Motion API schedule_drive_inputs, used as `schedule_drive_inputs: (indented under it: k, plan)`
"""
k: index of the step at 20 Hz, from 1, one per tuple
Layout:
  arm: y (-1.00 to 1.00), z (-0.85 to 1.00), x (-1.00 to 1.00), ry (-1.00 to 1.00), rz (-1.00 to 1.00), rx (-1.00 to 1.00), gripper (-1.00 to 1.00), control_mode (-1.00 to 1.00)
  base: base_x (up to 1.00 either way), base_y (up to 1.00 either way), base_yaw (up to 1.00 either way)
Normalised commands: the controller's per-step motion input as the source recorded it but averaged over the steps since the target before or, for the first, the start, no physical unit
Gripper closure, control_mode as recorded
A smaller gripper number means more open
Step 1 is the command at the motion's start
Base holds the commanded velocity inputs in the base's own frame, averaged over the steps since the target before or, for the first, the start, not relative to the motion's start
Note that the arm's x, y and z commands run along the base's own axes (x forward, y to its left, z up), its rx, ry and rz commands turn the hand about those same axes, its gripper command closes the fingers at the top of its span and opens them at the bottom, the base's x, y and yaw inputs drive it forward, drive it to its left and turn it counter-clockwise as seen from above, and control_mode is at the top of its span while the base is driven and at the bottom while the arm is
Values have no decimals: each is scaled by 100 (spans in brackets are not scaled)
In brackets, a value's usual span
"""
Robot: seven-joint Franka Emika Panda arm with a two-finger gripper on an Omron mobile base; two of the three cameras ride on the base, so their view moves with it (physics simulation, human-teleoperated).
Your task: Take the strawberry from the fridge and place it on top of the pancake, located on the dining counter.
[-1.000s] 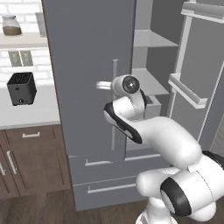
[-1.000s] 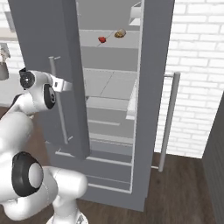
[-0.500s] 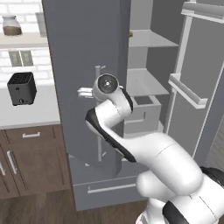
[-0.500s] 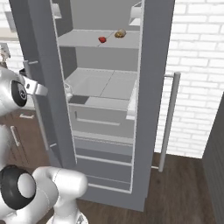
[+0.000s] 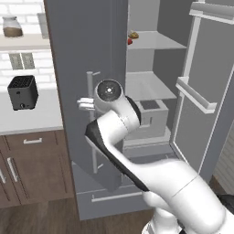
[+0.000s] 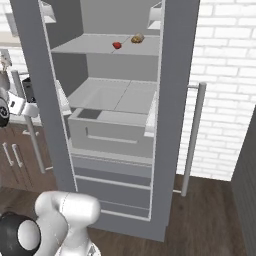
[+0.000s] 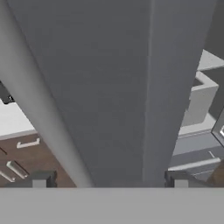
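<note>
The grey fridge [image 6: 175,100] stands with both doors swung out. On its upper shelf lies the tiny red strawberry [image 6: 117,45], also seen past the door edge [image 5: 130,41], next to a tan lumpy food item [image 6: 137,38]. My gripper [image 5: 84,104] is at the left door's vertical bar handle [image 5: 90,132], far below and left of the strawberry. In the hand view the gripper [image 7: 109,181] is open, its fingertips wide apart, with the handle [image 7: 39,109] running between them in front of the door [image 7: 109,87]. The pancake and the dining counter are out of view.
A black toaster [image 5: 22,92] sits on the white counter over brown cabinets [image 5: 27,121] left of the fridge. The right door [image 5: 201,91] juts out toward me, its long handle [image 6: 192,135] before a brick wall. A pale drawer [image 6: 110,130] sits below the shelves.
The left fridge door has swung farther open, with my gripper moving left along with its handle. The inside shelves and the strawberry show more fully now.
</note>
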Motion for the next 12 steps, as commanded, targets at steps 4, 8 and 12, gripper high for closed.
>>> schedule_drive_inputs:
  k: [4,8,12]
  plan:
    - [-65,4,-89,0,0,15,-100,-100,0,0,0]
    - [-82,9,-63,0,0,19,-100,-100,0,0,0]
    - [-90,2,-38,0,0,21,-100,-100,0,0,0]
